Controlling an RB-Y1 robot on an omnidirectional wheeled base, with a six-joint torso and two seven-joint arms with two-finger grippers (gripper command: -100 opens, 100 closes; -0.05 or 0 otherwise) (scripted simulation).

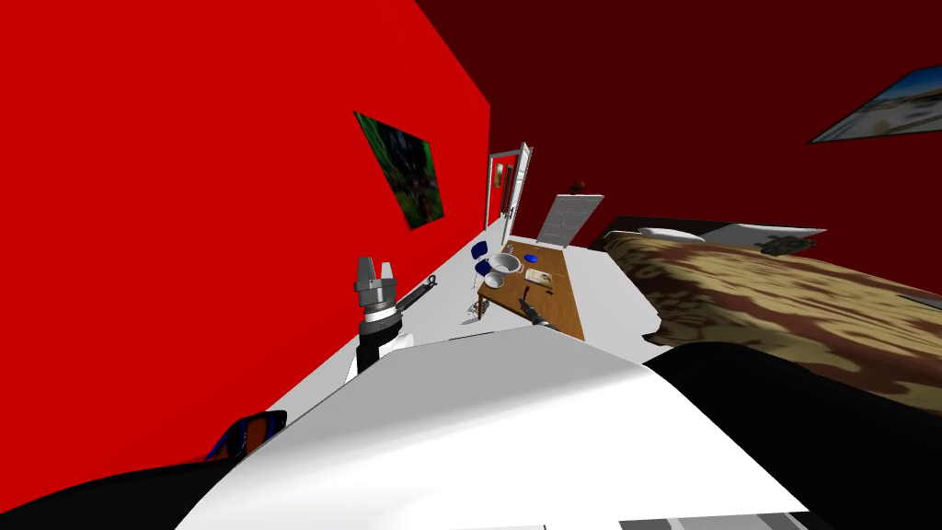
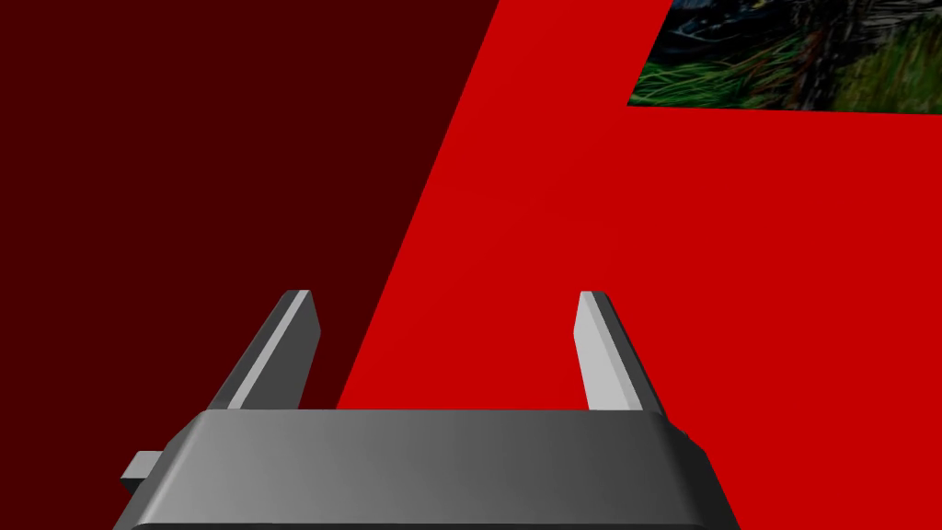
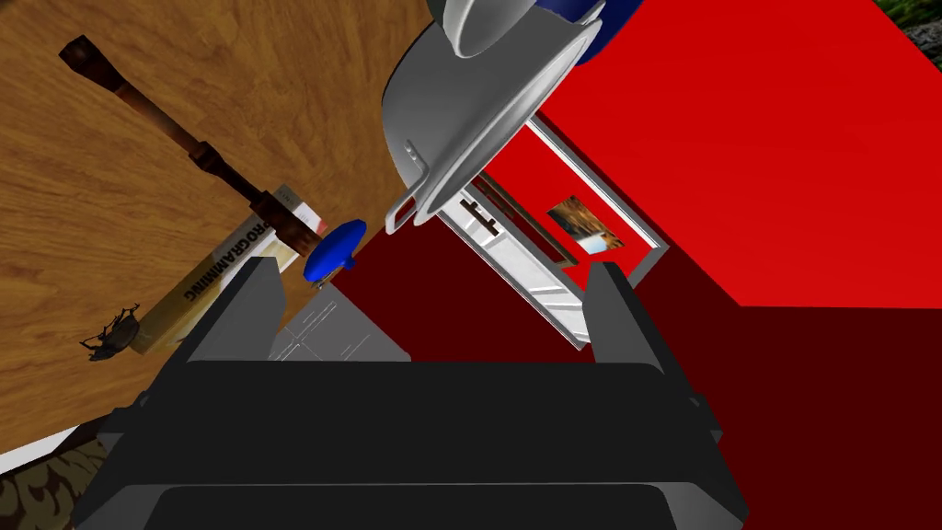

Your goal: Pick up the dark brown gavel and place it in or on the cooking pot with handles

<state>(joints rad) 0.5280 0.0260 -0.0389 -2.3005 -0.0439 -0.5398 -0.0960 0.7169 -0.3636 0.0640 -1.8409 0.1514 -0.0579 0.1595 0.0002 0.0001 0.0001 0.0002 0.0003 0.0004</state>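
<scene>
Hovering above the brown wood-grain bench, the right claw has its two fingers spread wide, and nothing sits between them. Beyond its fingertips the dark brown wooden gavel lies flat on the bench. Its slim turned handle stretches across bare wood, and its head rests on a corner of a tan book with "PROGRAMMING" printed along the spine. A small round blue disc sits just beside the gavel's head.

Past the disc stands the silver metal cooking pot with loop handles, apart from the gavel and near the bench's far end. A second silver vessel stands just beside it. A tiny dark beetle-shaped figure lies at the book's other end.

In the head view, a blue chair stands at the bench's left side. A bed with a brown and tan camouflage cover lies to the right of the bench, across a strip of white floor. The left claw is held up on the robot's left, well apart from the bench. Its fingers are likewise spread and empty.
</scene>
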